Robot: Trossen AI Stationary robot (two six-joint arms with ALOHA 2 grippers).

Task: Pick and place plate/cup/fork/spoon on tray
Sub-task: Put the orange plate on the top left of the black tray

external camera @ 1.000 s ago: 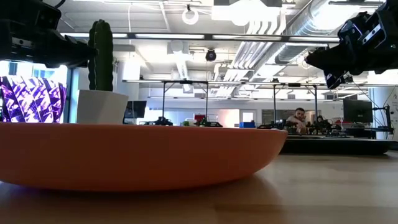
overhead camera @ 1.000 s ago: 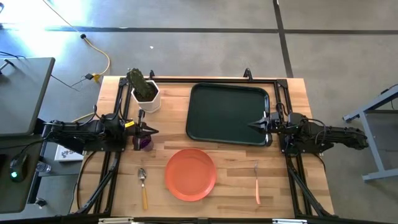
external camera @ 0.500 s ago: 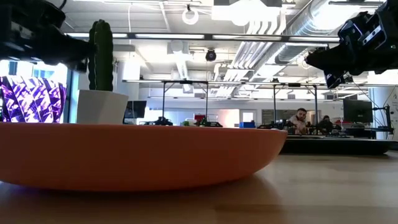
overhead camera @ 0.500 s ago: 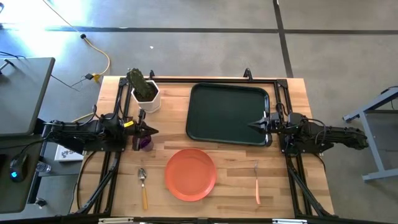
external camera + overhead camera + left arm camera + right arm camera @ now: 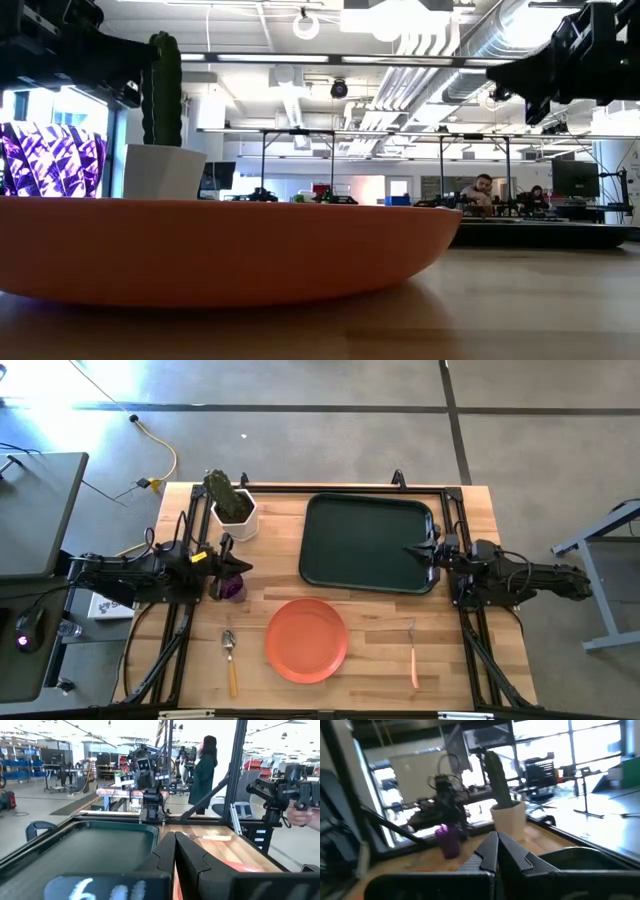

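My left tool [image 5: 238, 569] hung with its tips together over the cup [image 5: 232, 588] at nine o'clock on the worktop [image 5: 380, 630]. My right tool [image 5: 411, 549], tips together, hovered over the tray's [image 5: 365, 540] three o'clock rim. The plate [image 5: 306, 639] lay at six o'clock, between the spoon [image 5: 230, 658] and the fork [image 5: 413, 653].

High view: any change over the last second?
The right gripper shifted slightly up the picture along the tray's right edge, fingers shut, holding nothing. The left gripper barely moved, nudging up by the cup; it has taken hold of nothing. The plate, spoon, fork and cactus pot stayed put.
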